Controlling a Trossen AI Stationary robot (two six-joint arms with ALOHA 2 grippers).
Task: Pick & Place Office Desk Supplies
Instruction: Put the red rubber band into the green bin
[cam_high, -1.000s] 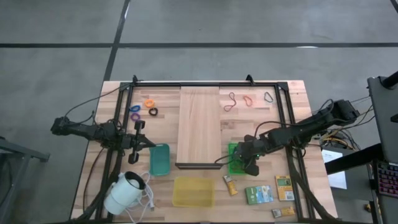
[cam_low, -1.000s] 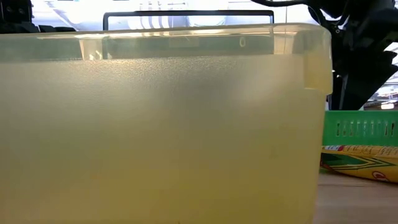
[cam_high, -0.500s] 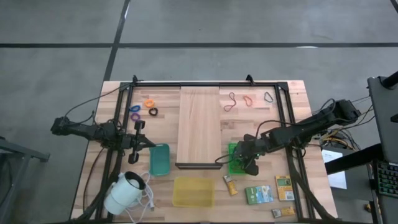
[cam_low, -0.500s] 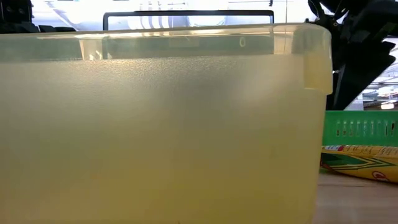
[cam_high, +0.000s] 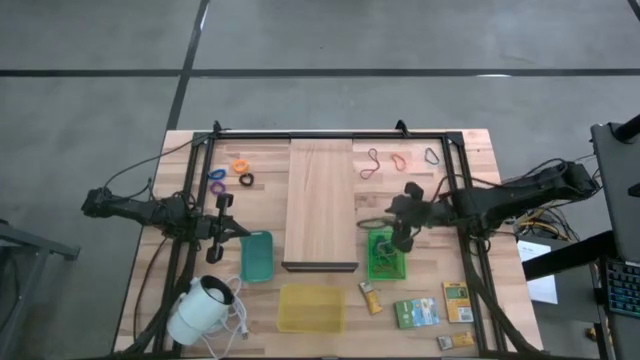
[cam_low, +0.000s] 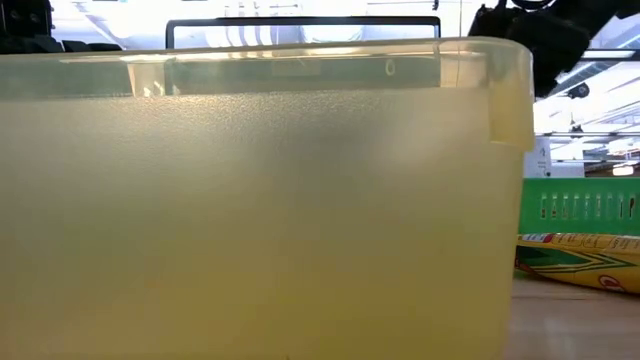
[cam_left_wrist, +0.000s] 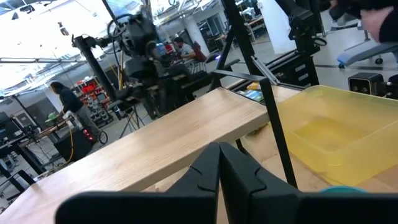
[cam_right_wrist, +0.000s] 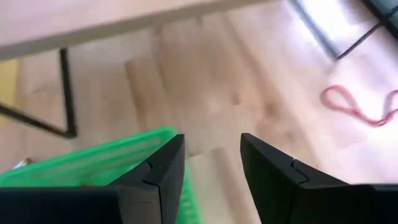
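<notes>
Yellow bin (cam_low: 260, 200) blocks most of the low view; right gripper (cam_right_wrist: 211, 168) jaws parted, left gripper (cam_left_wrist: 219, 180) jaws clenched, empty.

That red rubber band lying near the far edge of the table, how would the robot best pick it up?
The red rubber band lies flat as a thin loop, apart from its neighbours. Best come straight down from above with the right gripper, whose jaws are open, and pinch one strand of the loop across its width.

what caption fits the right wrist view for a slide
Right pincer, open and empty, above the green basket's rim, a red rubber band on the table ahead.
</notes>
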